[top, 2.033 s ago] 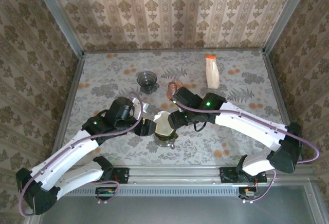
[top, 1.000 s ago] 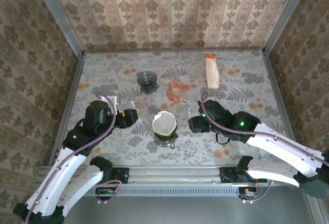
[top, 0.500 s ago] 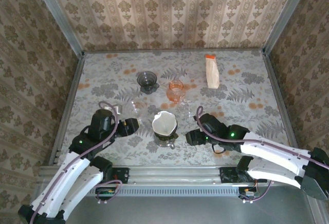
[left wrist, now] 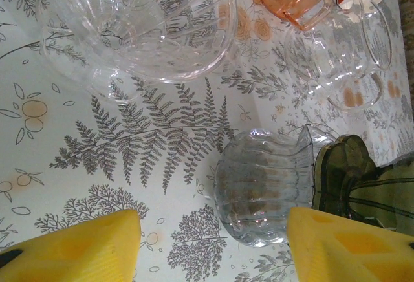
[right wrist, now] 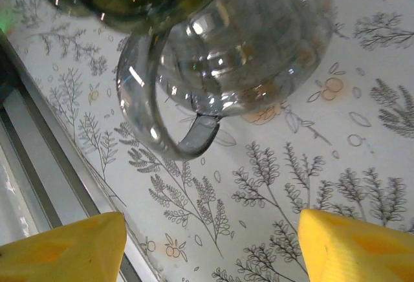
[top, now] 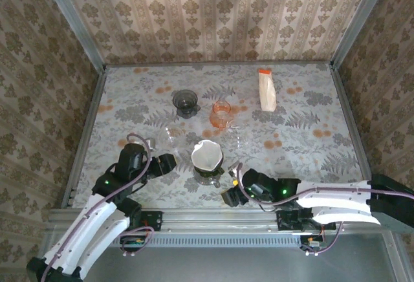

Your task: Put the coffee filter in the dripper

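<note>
already the coffee filter (top: 206, 154) sits inside the dripper (left wrist: 339, 173).

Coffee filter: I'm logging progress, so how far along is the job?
Done: the filter sits in the dripper on the glass jug. In hand: nothing; the left gripper and right gripper stand open and empty, apart from it. Left: nothing visible.

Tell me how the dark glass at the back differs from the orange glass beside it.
The dark glass is smoky grey; the orange glass is peach-tinted. The dark glass looks wider and stands further left; the orange glass stands nearer the bag. Both stand upright on the table.
</note>
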Available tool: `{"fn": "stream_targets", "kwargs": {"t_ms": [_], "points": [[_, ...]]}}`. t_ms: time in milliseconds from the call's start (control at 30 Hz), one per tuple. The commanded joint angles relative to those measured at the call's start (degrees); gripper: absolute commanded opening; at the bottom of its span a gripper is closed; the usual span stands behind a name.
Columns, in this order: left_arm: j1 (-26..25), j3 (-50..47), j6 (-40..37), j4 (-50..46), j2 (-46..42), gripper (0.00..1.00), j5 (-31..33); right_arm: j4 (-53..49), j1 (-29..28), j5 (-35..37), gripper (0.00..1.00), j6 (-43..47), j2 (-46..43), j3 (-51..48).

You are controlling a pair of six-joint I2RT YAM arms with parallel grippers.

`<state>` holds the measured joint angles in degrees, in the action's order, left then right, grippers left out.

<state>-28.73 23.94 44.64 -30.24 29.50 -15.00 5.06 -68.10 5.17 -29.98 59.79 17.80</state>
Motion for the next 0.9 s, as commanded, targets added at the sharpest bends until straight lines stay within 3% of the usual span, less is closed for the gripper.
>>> {"fn": "stream_targets", "kwargs": {"t_ms": [0,200,367,500,867], "points": [[0.2,-1.5,1.5,1.9,-0.4,0.62,-1.1,7.2,-2.6,5.9,0.69,0.8,2.8,-1.0],[-1.3,-3.0,1.3,1.4,-0.4,0.51,-2.5,10.5,-5.0,7.9,0.59,-1.2,6.2,-1.8],[-8.5,-4.9,2.6,0.2,-0.4,0.39,-0.7,9.4,-5.9,10.0,0.45,-2.2,5.0,-2.5],[-13.2,-7.0,4.6,2.1,-0.2,0.32,-0.1,10.5,-6.0,10.0,0.4,-2.5,5.6,-3.0],[-13.1,-7.8,5.5,3.1,0.2,0.29,-1.0,15.2,-6.0,6.9,0.34,-0.2,13.3,-0.1]]}}
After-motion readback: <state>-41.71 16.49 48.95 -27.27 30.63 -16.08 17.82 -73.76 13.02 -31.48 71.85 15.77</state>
